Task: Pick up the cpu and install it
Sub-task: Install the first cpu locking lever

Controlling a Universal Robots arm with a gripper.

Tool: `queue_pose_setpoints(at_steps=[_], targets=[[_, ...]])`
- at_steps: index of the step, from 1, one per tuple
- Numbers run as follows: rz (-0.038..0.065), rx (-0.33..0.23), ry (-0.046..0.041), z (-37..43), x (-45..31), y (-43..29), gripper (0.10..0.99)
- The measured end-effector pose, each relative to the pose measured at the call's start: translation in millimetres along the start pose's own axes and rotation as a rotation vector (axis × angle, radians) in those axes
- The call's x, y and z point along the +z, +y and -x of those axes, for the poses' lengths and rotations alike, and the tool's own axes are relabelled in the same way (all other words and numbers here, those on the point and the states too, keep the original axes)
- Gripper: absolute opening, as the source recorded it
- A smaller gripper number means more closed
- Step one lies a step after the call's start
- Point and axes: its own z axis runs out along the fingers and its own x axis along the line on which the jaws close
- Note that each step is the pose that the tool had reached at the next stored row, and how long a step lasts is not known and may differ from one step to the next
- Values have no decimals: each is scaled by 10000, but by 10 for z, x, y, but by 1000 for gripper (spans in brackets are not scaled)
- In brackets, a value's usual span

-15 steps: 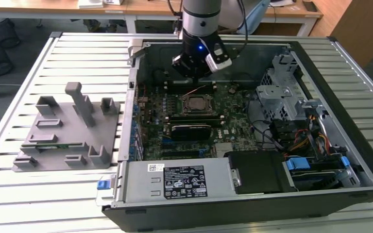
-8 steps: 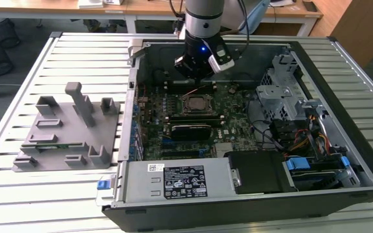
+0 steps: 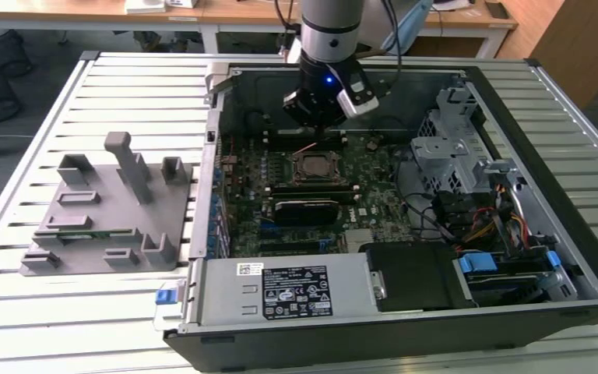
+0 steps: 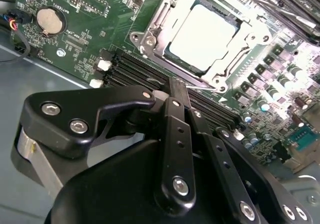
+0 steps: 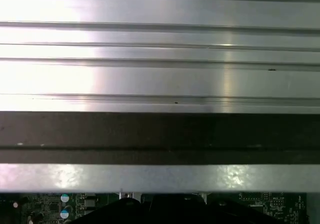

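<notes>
Counter of ribbed metal slats carries everything. On the exterior view's left stands a grey fixture with upright posts and slots, well apart from the work. Just to its right lies an open computer case, its green motherboard exposed.

Near the middle of the board sits the socket frame, and the cpu lies inside it, flat, its pale silvery top plate showing through the frame's opening in the second wrist view. The metal bracket surrounds the chip on all sides. A thin reddish wire crosses just on the far side of the socket.

The gripper hangs over the far part of the board, just beyond the socket, apart from the chip. In the second wrist view its black linkage fills the foreground; the jaws seem drawn together with nothing between them, though their tips are hard to make out. Black memory slots run between the linkage and the socket.

On the near side of the socket lies a black block. Nearest the camera sits the power supply, with a white label. Towards the exterior view's right stand a grey drive cage and a tangle of coloured cables.

In the first wrist view, the counter's slats and the dark case wall cross the frame.
</notes>
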Motion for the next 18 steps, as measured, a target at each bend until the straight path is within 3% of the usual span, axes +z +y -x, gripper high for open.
queue_pose_setpoints(at_steps=[18], targets=[[-1, -1, 1, 95, 138, 18, 110]])
